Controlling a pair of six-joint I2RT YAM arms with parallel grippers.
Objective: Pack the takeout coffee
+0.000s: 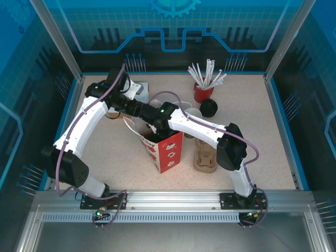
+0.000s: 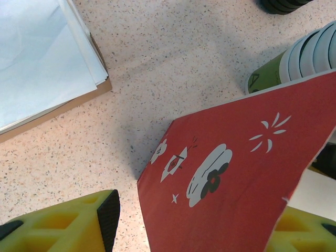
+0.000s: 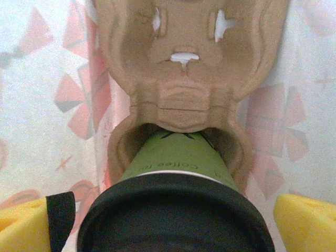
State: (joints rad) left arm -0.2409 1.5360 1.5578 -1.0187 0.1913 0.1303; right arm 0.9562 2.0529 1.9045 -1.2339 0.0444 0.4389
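The right hand (image 3: 181, 210) was down inside the red bag (image 1: 170, 152). Its yellow fingers (image 3: 304, 220) stood wide apart, one on each side of the coffee cup (image 3: 176, 157). The cup was right in front of the hand, and its black lid (image 3: 173, 215) was the part closest to the hand. The cup sat in a hole of the brown cup holder (image 3: 184, 63), which stretched away past it. The left hand (image 2: 199, 210) was at the bag's top edge. Its fingers were apart too, with the bag's red wall between them and a bit of table (image 2: 184, 63) showing beside one finger. A stack of cups (image 2: 310, 50) stood beyond that hand.
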